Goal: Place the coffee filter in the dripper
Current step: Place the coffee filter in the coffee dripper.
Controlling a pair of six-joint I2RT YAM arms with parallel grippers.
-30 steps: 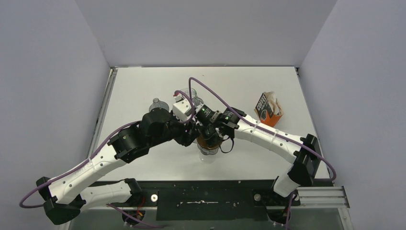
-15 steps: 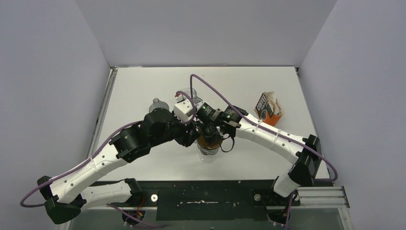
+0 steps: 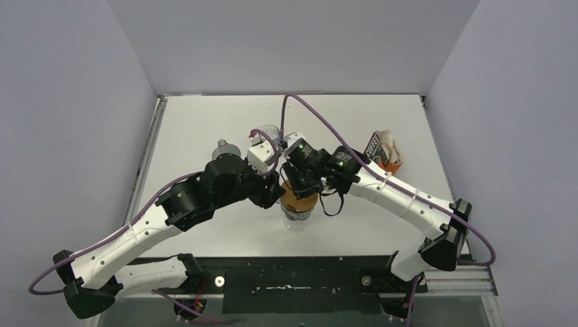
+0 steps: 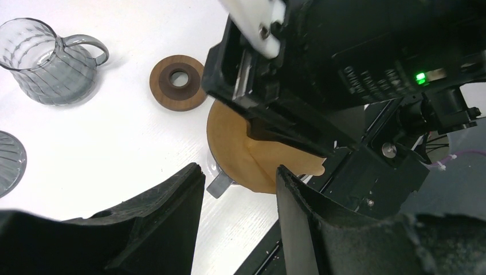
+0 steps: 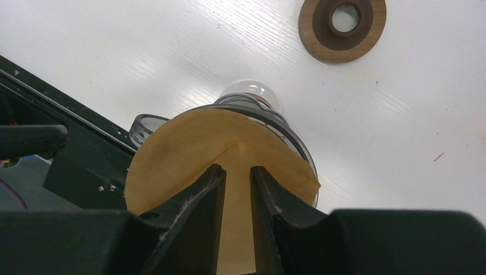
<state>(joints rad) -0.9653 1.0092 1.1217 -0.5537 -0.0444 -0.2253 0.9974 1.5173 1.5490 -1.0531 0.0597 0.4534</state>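
Observation:
A tan-brown paper cone [image 5: 189, 154] sits in the mouth of the smoky see-through dripper [image 5: 289, 133], which stands near the table's middle [image 3: 297, 216]. My right gripper [image 5: 238, 169] is right above the cone [image 3: 303, 182]. Its fingers are a narrow gap apart, with tan paper showing between them. My left gripper [image 4: 239, 172] is partly open beside the dripper [image 3: 275, 194]. The dripper's grey handle tab [image 4: 218, 184] shows between its fingers, untouched. White paper [image 3: 390, 139] sticks out of an orange coffee box. I cannot tell whether that is the coffee filter.
A brown wooden ring collar [image 4: 179, 82] lies loose on the table behind the dripper [image 5: 343, 23]. A clear ribbed glass jug [image 4: 49, 69] stands further back. Another ribbed glass piece [image 3: 225, 148] is at the left. The orange coffee box [image 3: 380, 160] is at the right.
My right wrist has risen and swung back to the right, so more of the tan cone shows in the dripper. The left arm and the dripper have stayed put.

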